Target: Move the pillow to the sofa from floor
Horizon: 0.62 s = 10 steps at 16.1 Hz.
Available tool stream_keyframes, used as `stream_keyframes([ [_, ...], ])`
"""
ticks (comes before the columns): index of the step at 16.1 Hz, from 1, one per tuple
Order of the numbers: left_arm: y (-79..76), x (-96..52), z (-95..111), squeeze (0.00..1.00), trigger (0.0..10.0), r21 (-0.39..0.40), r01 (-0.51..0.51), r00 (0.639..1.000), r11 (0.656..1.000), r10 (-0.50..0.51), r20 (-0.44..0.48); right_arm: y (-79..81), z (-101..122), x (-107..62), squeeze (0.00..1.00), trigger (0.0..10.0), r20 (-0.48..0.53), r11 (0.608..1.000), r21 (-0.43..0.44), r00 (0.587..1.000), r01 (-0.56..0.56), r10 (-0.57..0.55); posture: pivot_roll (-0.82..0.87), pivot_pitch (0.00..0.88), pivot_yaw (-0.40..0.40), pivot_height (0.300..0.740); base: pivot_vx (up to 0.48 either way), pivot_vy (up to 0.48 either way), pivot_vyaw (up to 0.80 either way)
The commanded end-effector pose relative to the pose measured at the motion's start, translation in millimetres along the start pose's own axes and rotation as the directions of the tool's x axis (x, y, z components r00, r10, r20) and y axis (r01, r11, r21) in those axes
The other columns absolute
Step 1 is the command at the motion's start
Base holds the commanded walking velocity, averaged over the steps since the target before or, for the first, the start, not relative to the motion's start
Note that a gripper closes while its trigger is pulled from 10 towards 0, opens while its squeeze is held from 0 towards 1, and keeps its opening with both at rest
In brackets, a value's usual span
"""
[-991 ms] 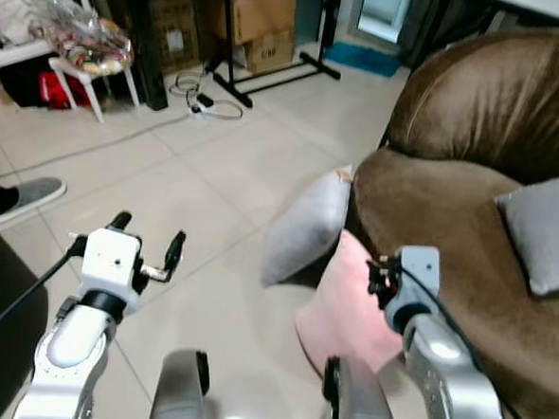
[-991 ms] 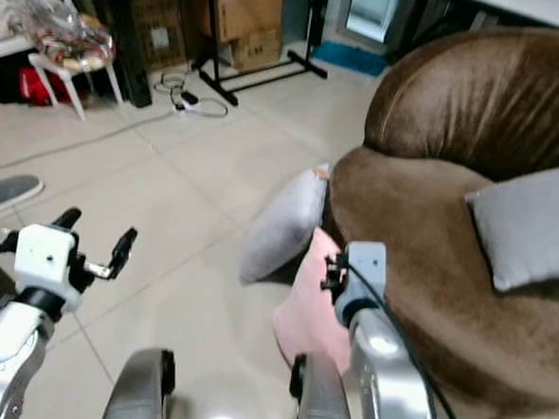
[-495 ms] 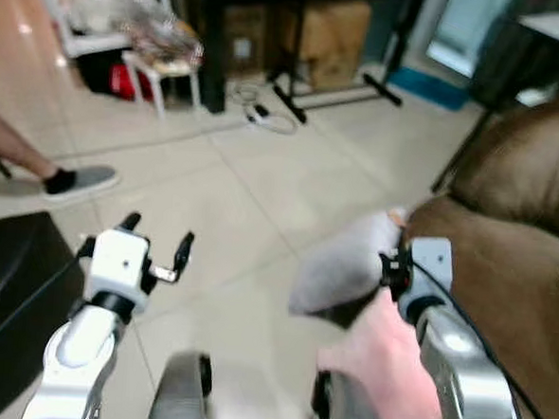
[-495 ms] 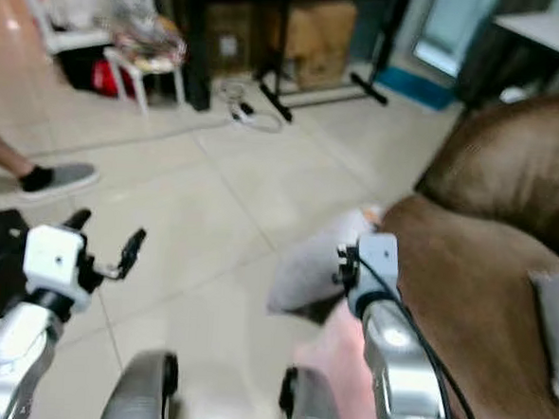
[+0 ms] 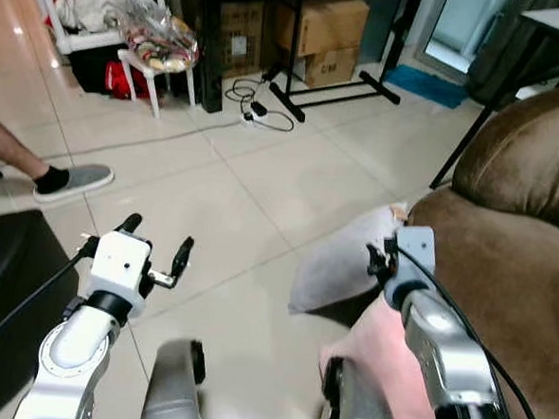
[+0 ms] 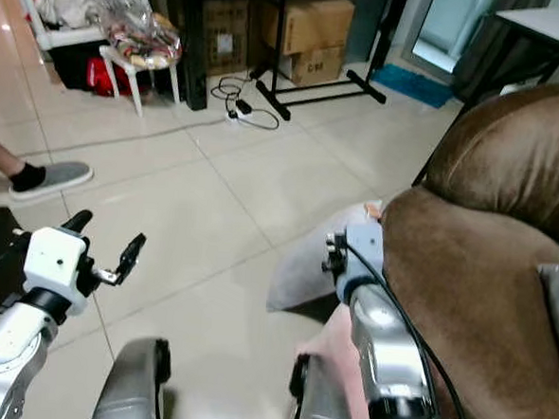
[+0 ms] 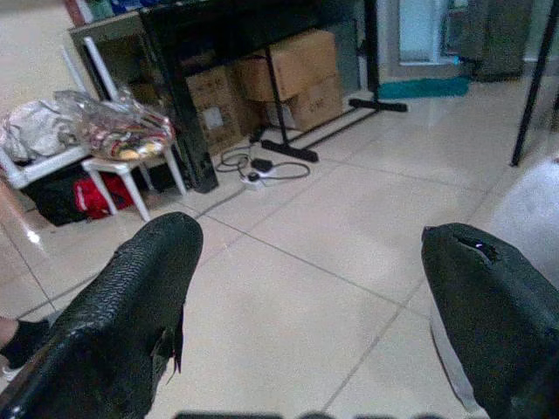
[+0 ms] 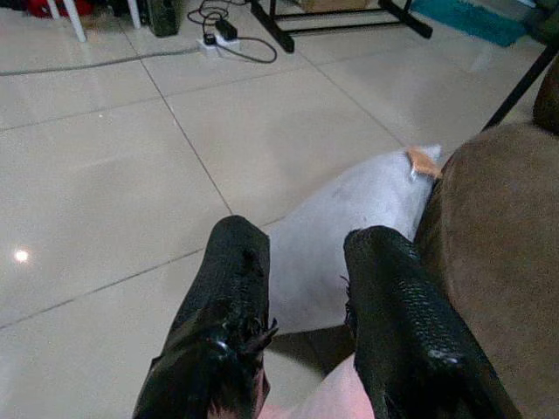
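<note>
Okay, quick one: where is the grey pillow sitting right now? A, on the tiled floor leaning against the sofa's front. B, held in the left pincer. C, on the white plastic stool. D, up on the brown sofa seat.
A: the grey pillow rests on the tiled floor, propped against the front of the brown sofa, just ahead of the right pincer; the left pincer is open and holds nothing.

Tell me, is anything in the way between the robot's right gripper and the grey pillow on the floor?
Nothing visible. The right gripper hangs just above the grey pillow, which leans against the brown sofa, beside a pink pillow.
</note>
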State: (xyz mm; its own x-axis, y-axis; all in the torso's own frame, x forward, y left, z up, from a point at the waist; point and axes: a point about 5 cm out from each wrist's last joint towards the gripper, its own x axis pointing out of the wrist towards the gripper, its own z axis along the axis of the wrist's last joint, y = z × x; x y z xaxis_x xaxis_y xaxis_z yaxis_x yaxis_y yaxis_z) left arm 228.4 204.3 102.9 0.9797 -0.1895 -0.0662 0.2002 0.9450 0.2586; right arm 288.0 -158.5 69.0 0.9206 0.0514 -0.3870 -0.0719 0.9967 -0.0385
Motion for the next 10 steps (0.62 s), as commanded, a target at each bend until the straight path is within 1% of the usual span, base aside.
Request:
stream_keyframes([
  [1, -3.1, 2.1, -1, 0.0, 10.0, 0.012, 0.034, 0.999, 0.999, -0.034, -0.016, -4.3, -6, 1.9, 0.0, 10.0, -0.023, 1.0, -0.015, 0.999, 0.023, -0.023, 0.05, 0.0, -0.036, 0.506, 0.0, 0.0, 0.0],
  [3, -4.8, 3.9, -1, 0.0, 10.0, 0.018, 0.062, 0.998, 0.998, -0.062, -0.017, -6.5, -12, 6.4, 0.0, 10.0, -0.052, 0.999, -0.016, 0.998, 0.036, -0.037, 0.05, 0.0, -0.036, 0.491, 0.0, 0.0, 0.0],
  [5, -5.9, 4.1, -1, 0.0, 10.0, 0.016, 0.098, 0.995, 0.995, -0.098, -0.027, -12.7, -28, 12.4, 0.0, 10.0, -0.112, 0.998, -0.031, 0.992, 0.052, -0.055, 0.06, 0.0, -0.023, 0.466, 0.0, 0.0, 0.0],
  [7, -6.3, 3.0, -1, 0.0, 10.0, 0.013, 0.114, 0.993, 0.993, -0.114, -0.029, -20.7, -35, 17.1, 0.0, 10.0, -0.131, 0.995, -0.037, 0.987, 0.089, -0.093, 0.06, 0.0, -0.022, 0.452, 0.0, 0.0, 0.0],
  [8, -6.6, 2.5, 1, 0.0, 10.0, 0.013, 0.134, 0.991, 0.991, -0.133, -0.029, -27.7, -36, 20.9, 1.0, 10.0, -0.139, 0.992, -0.029, 0.982, 0.127, -0.129, 0.06, 0.0, -0.018, 0.447, 0.0, 0.0, 0.0],
  [9, -7.1, 2.4, 2, 0.0, 10.0, 0.011, 0.161, 0.987, 0.987, -0.161, -0.028, -37.0, -36, 26.1, 1.0, 10.0, -0.145, 0.985, -0.003, 0.974, 0.175, -0.173, 0.07, 0.0, -0.016, 0.447, 0.0, 0.0, 0.0],
  [10, -7.5, 2.3, 3, 0.0, 10.0, 0.013, 0.177, 0.984, 0.984, -0.177, -0.028, -41.9, -36, 28.1, 1.0, 10.0, -0.147, 0.98, 0.007, 0.97, 0.199, -0.196, 0.07, 0.0, -0.016, 0.447, 0.0, 0.0, 0.0],
])
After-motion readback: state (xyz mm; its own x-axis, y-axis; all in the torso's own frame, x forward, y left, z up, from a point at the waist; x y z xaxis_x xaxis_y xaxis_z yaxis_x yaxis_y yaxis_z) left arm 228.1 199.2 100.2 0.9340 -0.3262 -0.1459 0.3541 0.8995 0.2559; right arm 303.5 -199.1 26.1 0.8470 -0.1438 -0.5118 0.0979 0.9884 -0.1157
